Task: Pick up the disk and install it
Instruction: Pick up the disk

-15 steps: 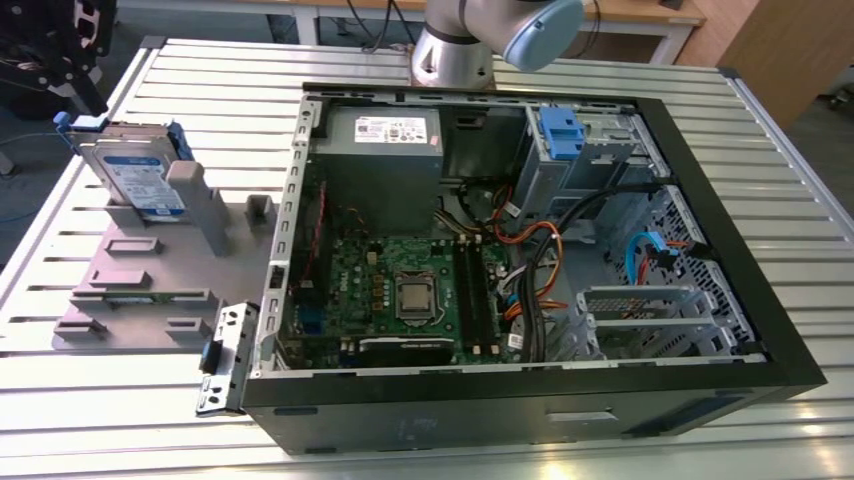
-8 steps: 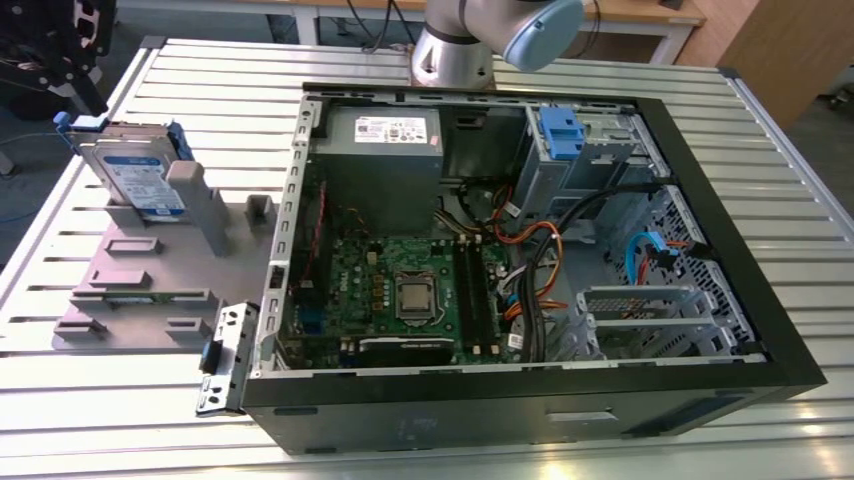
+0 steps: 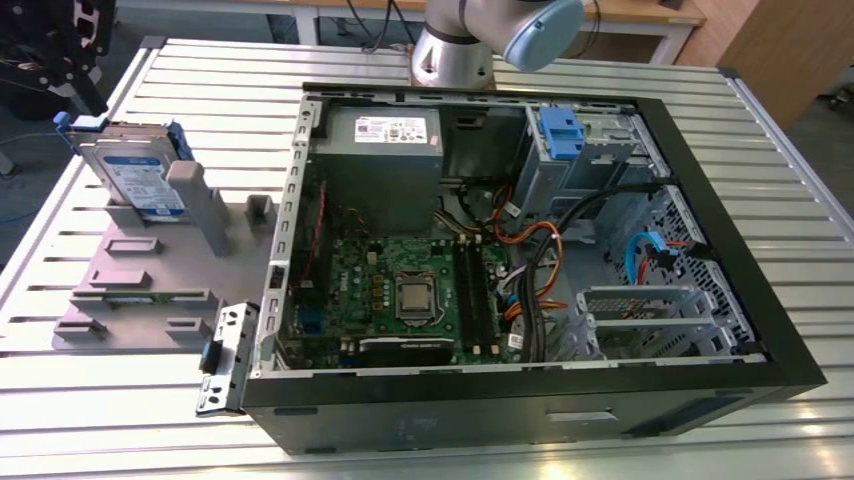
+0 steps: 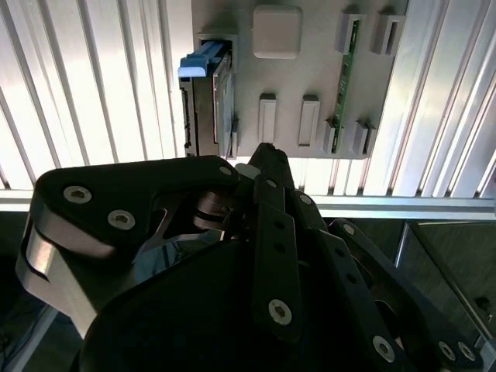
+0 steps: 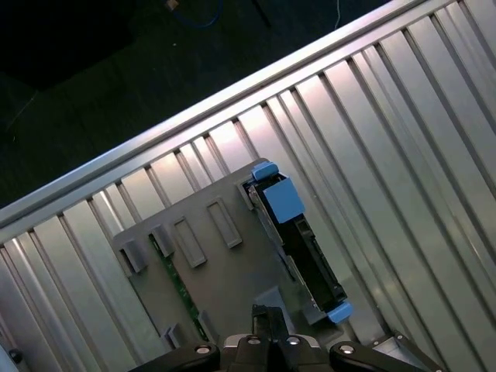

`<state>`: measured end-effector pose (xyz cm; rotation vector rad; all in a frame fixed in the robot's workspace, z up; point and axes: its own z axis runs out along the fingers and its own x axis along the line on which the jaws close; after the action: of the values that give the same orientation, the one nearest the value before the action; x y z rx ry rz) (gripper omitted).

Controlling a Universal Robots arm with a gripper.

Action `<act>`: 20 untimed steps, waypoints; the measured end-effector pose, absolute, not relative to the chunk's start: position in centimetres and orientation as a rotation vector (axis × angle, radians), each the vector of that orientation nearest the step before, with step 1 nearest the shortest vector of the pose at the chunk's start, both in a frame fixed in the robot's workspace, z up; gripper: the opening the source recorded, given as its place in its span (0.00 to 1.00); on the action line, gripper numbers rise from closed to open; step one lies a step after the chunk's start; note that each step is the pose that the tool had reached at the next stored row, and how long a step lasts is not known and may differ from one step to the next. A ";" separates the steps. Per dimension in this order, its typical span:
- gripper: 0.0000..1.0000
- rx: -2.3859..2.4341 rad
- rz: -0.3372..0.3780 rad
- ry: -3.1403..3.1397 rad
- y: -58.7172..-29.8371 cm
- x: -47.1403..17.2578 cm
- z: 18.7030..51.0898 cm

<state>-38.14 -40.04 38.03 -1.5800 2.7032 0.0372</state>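
Open computer case (image 3: 534, 415) sits on the worktop. Beside it, toward the exterior view's left, a grey holder (image 3: 160, 285) has the disk (image 3: 140, 170) standing on edge at its far end. In both wrist views the claw (image 5: 267, 314) hangs over the holder, pressed together, empty, not touching the disk.

An open black computer case (image 3: 534, 400) lies on the slatted metal table (image 3: 214, 80), beside a grey holder block (image 3: 134, 275).
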 end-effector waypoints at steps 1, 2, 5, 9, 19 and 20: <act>0.11 -1.582 0.037 2.702 -40.0 -38.1 38.0; 0.11 -1.584 0.037 2.701 -40.0 -38.1 38.0; 0.11 -1.589 0.037 2.698 -40.0 -38.1 38.0; 0.11 -1.596 0.037 2.694 -40.0 -38.1 38.0; 0.11 -1.615 0.037 2.683 -40.0 -38.1 38.0; 0.11 -1.616 0.037 2.682 -40.0 -38.1 38.0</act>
<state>-38.14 -40.04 38.03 -1.6163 2.6821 0.0374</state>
